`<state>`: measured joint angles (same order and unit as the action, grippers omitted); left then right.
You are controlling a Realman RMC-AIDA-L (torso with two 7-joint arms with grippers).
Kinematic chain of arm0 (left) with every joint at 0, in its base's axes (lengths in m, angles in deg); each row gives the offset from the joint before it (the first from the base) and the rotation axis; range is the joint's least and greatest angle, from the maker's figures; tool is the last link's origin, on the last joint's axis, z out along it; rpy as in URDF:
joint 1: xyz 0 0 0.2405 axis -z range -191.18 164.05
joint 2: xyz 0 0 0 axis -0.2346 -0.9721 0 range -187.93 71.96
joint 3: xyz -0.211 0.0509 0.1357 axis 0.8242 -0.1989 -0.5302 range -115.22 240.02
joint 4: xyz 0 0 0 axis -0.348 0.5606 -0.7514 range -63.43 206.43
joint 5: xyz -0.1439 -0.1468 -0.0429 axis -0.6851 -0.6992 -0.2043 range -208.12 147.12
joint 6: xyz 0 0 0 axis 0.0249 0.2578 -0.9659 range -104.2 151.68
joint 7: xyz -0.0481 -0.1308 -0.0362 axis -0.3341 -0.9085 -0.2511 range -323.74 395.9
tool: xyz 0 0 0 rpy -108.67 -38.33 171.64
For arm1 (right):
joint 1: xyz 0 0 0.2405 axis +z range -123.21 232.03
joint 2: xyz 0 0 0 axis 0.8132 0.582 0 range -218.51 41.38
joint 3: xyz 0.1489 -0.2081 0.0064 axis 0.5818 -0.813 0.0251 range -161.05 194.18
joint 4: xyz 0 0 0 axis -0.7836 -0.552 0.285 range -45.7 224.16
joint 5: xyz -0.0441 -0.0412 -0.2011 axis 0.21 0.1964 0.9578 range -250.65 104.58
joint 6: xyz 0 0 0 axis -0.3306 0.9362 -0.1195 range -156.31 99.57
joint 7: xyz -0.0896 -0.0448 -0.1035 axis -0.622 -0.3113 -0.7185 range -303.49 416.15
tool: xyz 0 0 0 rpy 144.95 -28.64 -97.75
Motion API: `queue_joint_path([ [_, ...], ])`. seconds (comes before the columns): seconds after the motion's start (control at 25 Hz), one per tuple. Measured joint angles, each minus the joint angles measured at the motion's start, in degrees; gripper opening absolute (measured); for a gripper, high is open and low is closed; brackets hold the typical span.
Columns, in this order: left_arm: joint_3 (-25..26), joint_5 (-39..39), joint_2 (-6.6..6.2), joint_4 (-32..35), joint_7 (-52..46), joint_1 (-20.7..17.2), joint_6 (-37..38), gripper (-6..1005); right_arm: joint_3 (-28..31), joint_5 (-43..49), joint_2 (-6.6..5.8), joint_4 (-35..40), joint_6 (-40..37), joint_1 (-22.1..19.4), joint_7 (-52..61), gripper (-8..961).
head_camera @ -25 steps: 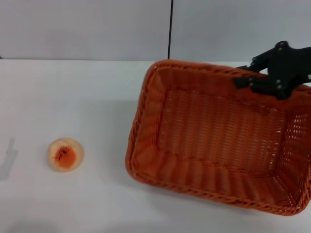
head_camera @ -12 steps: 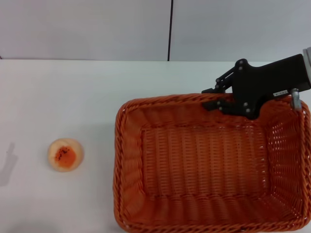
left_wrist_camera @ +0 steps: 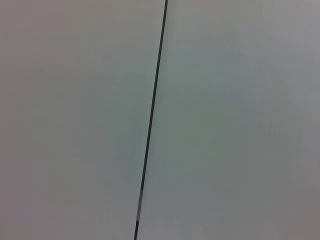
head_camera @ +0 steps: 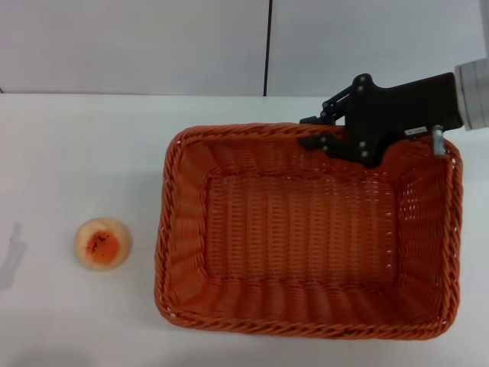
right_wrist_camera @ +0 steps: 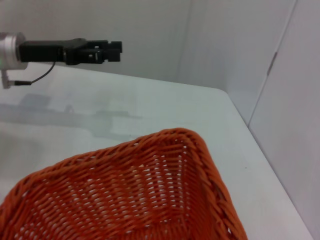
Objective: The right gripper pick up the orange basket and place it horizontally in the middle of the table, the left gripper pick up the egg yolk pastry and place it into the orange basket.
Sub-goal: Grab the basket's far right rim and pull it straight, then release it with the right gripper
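Observation:
The orange basket (head_camera: 298,237) lies level and lengthwise across the white table (head_camera: 92,153), from the middle over to the right. My right gripper (head_camera: 315,131) reaches in from the far right and is shut on the basket's far rim. To the left of the basket, a little apart from it, the egg yolk pastry (head_camera: 102,243) rests with its orange-red speckled face up. The right wrist view shows a corner of the basket (right_wrist_camera: 145,200), and beyond it the left gripper (right_wrist_camera: 102,51) hanging above the table's far side. The head view does not show the left gripper.
A grey wall with a dark vertical seam (head_camera: 268,46) stands behind the table, and the left wrist view shows only that wall. In the right wrist view the table's edge (right_wrist_camera: 265,165) runs close past the basket's corner.
The basket has swung from a tilted, skewed pose to lying level and square, and has slid left toward the table's middle. My right gripper moved left with it, still on the far rim.

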<state>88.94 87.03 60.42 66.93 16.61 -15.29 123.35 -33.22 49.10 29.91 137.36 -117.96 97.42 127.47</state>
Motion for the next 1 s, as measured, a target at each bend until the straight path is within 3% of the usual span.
queue_joint_path([
  [0.4,0.6,-0.3,0.00,-0.3,0.6,0.6,-1.1,823,-3.5,-0.9,-0.04,-6.8,4.9,2.6,0.4,163],
  [1.0,1.2,-0.3,-0.11,0.0,0.7,1.5,-1.5,822,-4.8,-1.3,0.02,-8.4,8.2,2.8,0.4,180],
])
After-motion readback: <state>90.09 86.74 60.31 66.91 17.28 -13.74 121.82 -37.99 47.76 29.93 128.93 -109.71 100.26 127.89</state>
